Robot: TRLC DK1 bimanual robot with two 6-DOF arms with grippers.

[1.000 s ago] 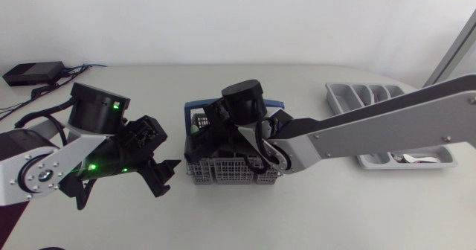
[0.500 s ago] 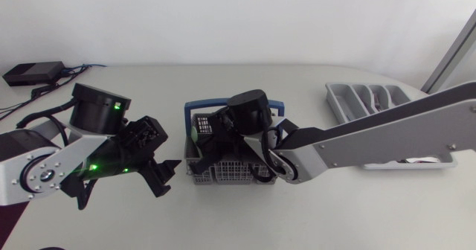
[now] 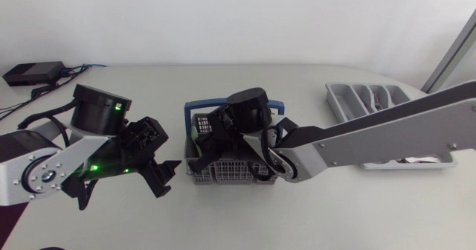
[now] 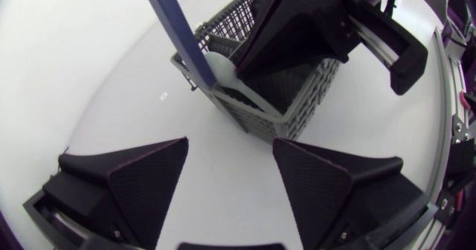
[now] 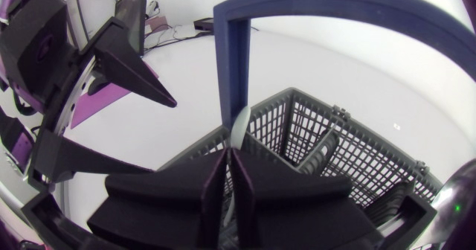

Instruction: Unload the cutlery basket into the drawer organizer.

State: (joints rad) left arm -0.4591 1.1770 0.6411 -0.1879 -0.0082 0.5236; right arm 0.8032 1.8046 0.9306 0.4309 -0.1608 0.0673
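The grey mesh cutlery basket (image 3: 232,178) with a blue handle (image 3: 223,103) stands mid-table. My right gripper (image 3: 216,150) reaches down into its left part. In the right wrist view that gripper (image 5: 230,152) is shut on a pale utensil (image 5: 239,125) standing upright beside the handle post (image 5: 238,64). The left wrist view shows the same utensil (image 4: 216,65) against the right gripper's fingers (image 4: 271,45). My left gripper (image 3: 169,178) stands open just left of the basket (image 4: 297,105) with only bare table between its fingers (image 4: 149,183). The grey drawer organizer (image 3: 364,95) lies far right, partly behind my right arm.
A black box with cables (image 3: 33,73) sits at the back left corner. Some cutlery lies in the organizer's long front compartment (image 3: 416,159). A shiny rounded piece (image 5: 455,196) shows at one corner of the basket (image 5: 357,153).
My right gripper has closed inside the basket onto the pale utensil, and its wrist has shifted a little. The left arm has not moved.
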